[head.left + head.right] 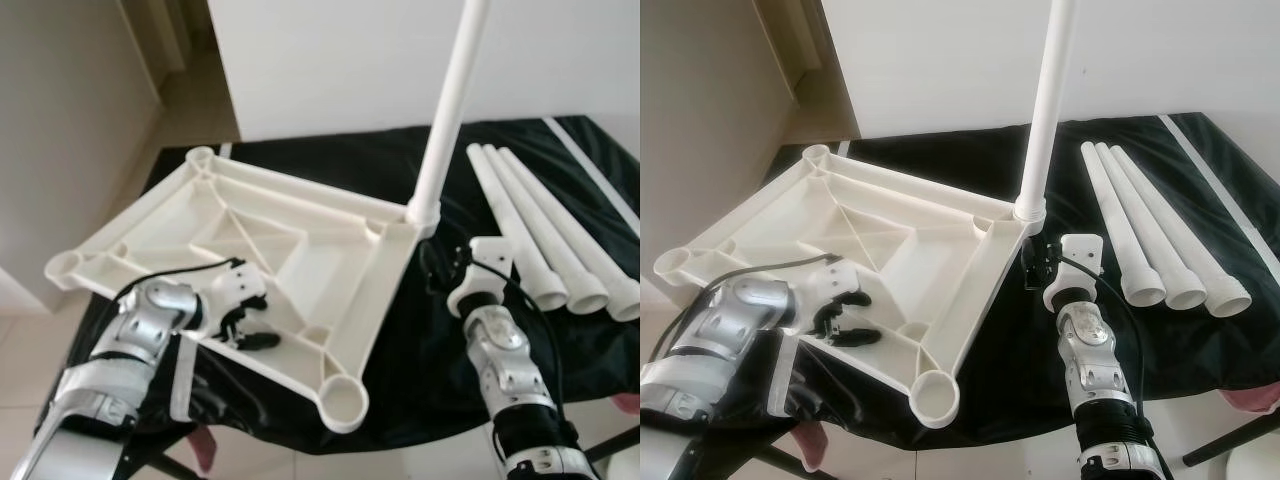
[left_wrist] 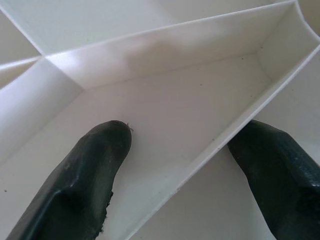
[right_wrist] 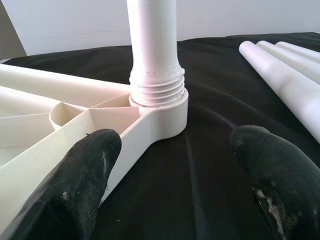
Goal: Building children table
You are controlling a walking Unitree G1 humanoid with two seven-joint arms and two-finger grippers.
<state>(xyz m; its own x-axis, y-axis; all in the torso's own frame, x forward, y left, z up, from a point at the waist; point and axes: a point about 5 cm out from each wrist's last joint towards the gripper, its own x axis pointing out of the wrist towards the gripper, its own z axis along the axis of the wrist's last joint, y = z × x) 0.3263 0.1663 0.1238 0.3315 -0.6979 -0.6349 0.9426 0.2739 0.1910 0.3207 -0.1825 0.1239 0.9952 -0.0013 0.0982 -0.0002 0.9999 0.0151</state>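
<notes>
On top of a black cloth (image 1: 400, 160) lies a big white table top (image 1: 260, 260), upside down, with its ribs facing up and one round corner socket (image 1: 343, 400) hanging past the left edge. Behind it stands a white wall (image 1: 330, 60), and a tan floor (image 1: 190, 110) shows to the left. One white leg (image 1: 448, 110) stands straight up in the right corner socket (its threads still show at the bottom). Three more legs (image 1: 545, 230) lie side by side on the cloth to the right, long ways pointing away, open ends near. The left gripper (image 2: 180, 150) is open, one finger on each side of one of the table top's inner ribs. The right gripper (image 3: 172, 175) is open too, just in front of the standing leg's base, touching nothing.
</notes>
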